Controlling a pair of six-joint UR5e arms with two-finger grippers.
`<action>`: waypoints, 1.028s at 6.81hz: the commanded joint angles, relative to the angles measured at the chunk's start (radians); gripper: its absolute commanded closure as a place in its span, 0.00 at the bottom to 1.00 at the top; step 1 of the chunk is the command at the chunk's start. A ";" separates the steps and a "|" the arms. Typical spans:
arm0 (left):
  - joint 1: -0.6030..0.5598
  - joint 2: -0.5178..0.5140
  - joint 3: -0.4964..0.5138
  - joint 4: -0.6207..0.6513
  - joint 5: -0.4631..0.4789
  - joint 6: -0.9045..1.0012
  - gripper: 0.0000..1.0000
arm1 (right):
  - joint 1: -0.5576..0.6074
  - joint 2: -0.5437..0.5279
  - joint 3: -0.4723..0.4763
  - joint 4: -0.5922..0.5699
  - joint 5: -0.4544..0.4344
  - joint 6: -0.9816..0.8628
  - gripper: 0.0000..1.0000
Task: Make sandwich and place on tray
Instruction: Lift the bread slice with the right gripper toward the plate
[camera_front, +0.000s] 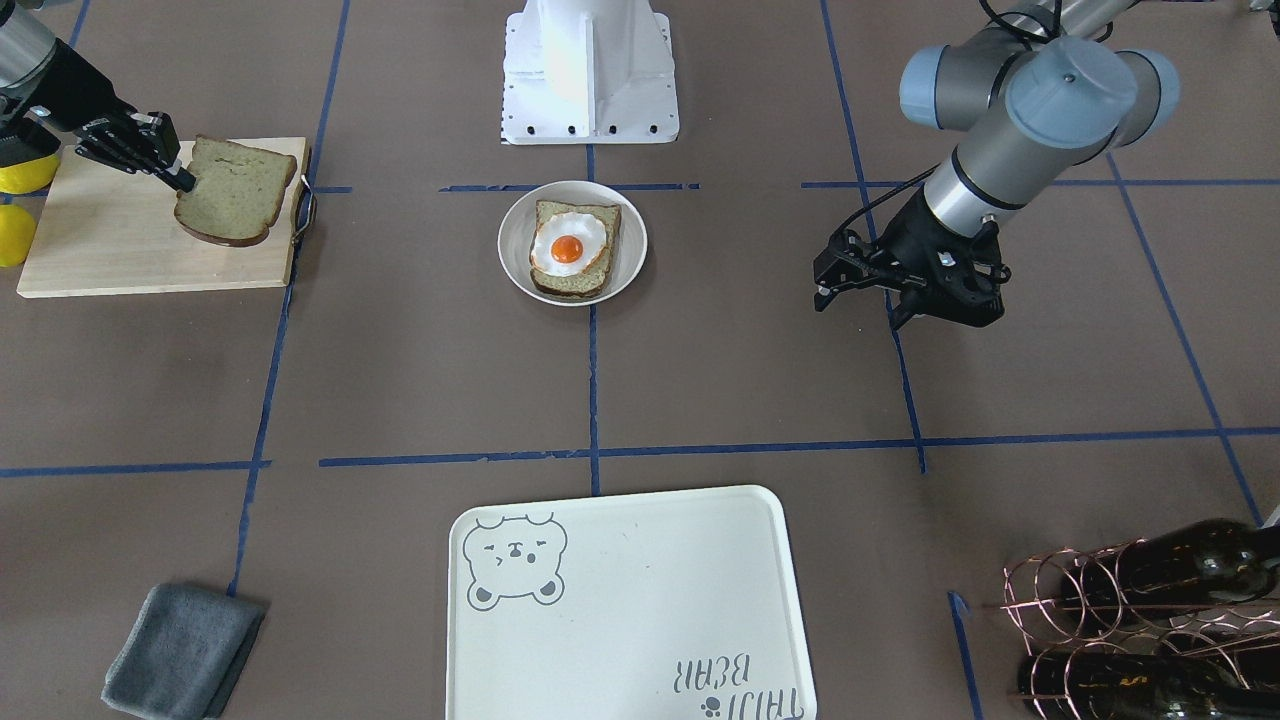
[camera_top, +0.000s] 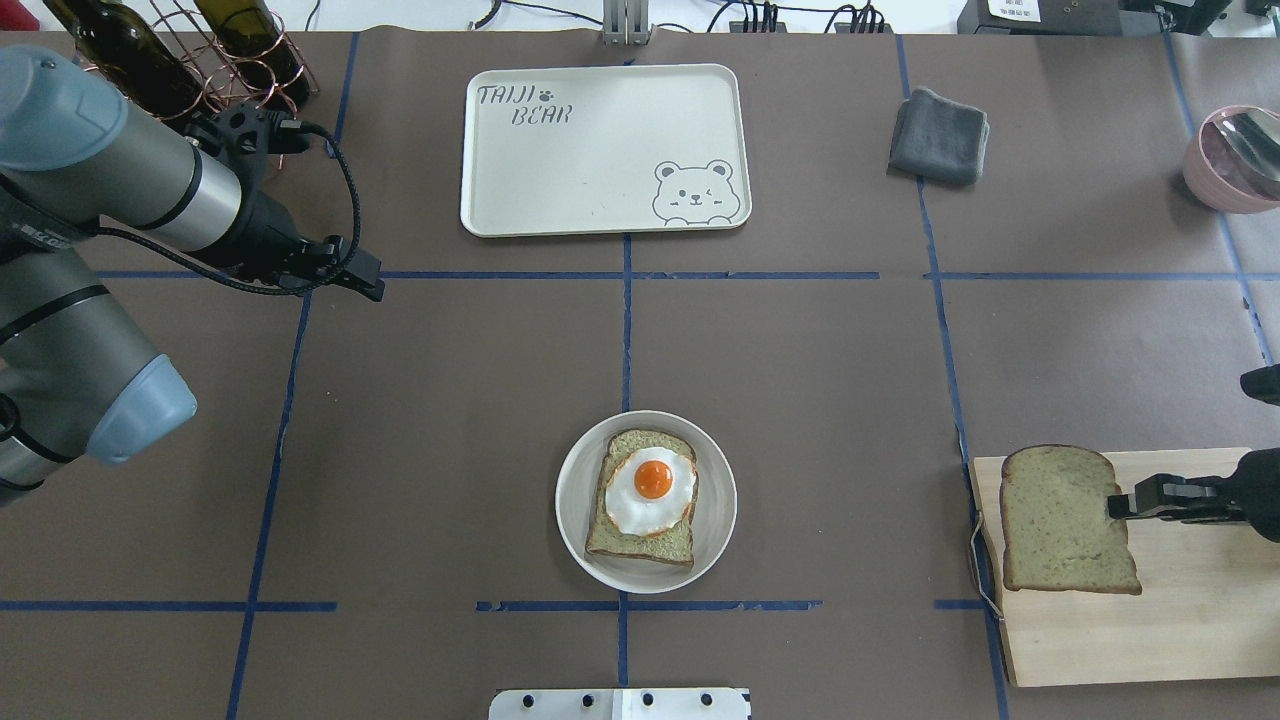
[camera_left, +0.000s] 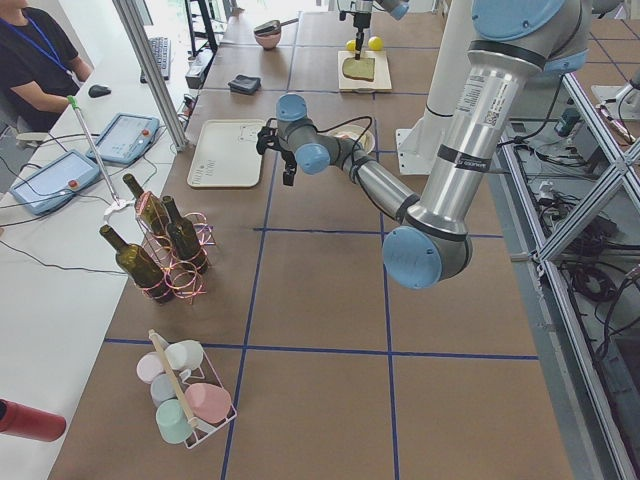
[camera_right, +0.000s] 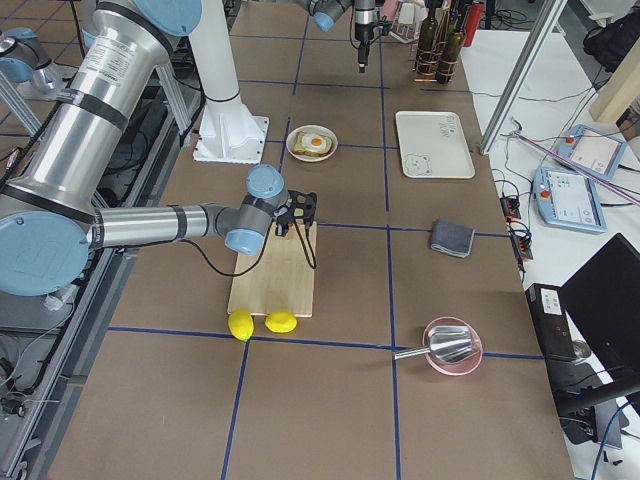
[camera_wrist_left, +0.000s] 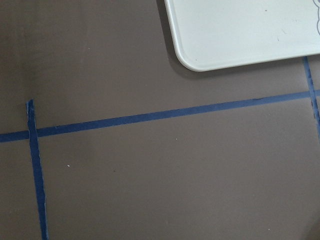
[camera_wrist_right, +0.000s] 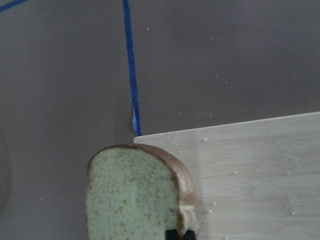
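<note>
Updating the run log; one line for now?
right gripper shut on bread slice | left gripper open | egg-topped slice on plate

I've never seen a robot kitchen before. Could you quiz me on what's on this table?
1. True or false: the tray already holds food.
2. What lies on the bread slice on the plate? A cheese, B fried egg, C lemon.
3. Fill in: the right gripper holds the second slice above the wooden ____.
Key: 1 false; 2 B; 3 cutting board.
</note>
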 joint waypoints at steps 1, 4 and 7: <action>0.002 -0.030 0.016 0.001 0.008 -0.009 0.06 | 0.057 0.107 0.002 0.003 0.060 0.009 1.00; 0.043 -0.057 0.008 -0.001 0.014 -0.125 0.00 | 0.050 0.390 -0.066 -0.044 0.057 0.137 1.00; 0.066 -0.061 0.007 -0.001 0.013 -0.155 0.00 | -0.160 0.669 -0.067 -0.355 -0.130 0.211 1.00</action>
